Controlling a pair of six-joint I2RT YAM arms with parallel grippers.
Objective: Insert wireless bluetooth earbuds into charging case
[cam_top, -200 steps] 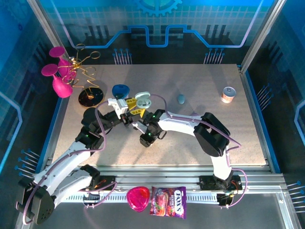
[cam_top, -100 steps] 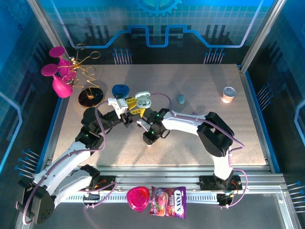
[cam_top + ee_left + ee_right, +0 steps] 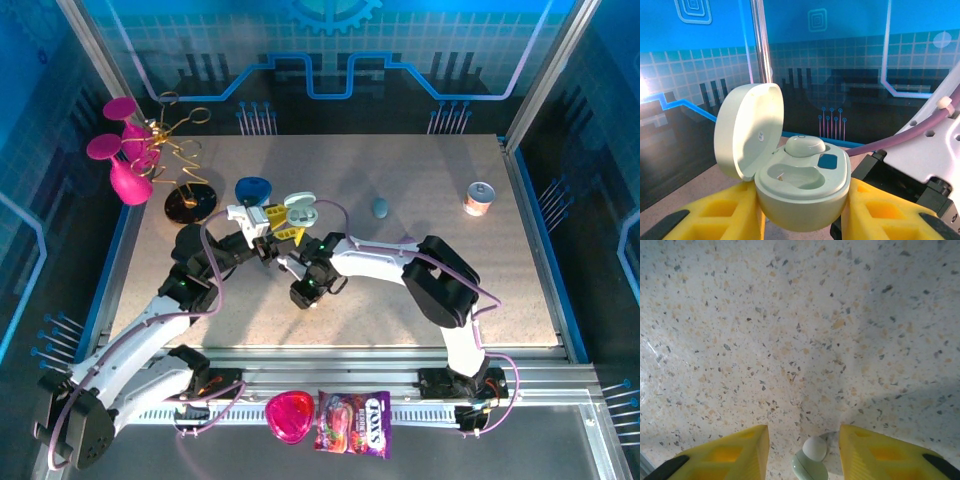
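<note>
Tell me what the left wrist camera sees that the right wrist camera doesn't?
Left wrist: an open mint charging case clamped in the left gripper, a seated earbud in one well, the other well empty, blue wall behind. Right wrist: speckled tabletop and a loose earbud lying between the spread jaws of the right gripper. Both: yellow fingers framing something mint.

charging case between left fingers: pale mint, blue patch inside | seated earbud: same mint | loose earbud between right fingers: mint-white | all fingers: yellow, black outer ends | table: cream, grey-orange speckles
</note>
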